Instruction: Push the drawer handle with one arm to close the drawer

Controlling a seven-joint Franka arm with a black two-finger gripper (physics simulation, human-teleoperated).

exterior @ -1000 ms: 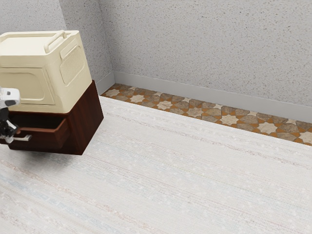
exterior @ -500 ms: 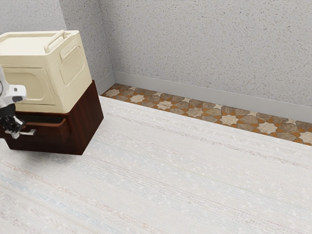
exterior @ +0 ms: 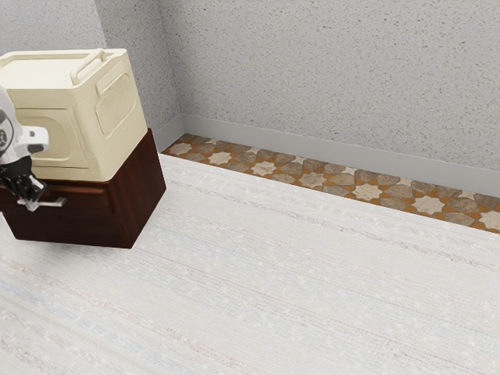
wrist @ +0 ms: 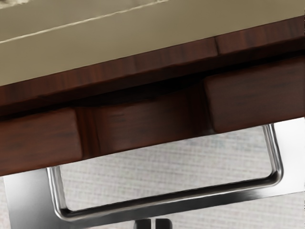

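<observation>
My gripper (exterior: 31,195) is at the front of the dark wooden cabinet (exterior: 142,191), against the silver handle (exterior: 53,204). The drawer (exterior: 86,215) sits almost flush with the cabinet in the exterior view. In the wrist view a narrow dark gap runs between the cabinet's top edge and the drawer front (wrist: 255,93). The metal handle (wrist: 167,197) loops out from that front, and the tips of my gripper (wrist: 153,223) stand close together at its outer bar, with nothing between them.
A cream box (exterior: 62,125) with a top handle rests on the cabinet. Pale, streaked flooring (exterior: 297,273) spreads around the cabinet, with a patterned tile strip (exterior: 312,180) along the speckled wall (exterior: 328,78).
The drawer has slid inward from clearly open to nearly flush. My gripper has moved toward the exterior view's right along with the handle.
</observation>
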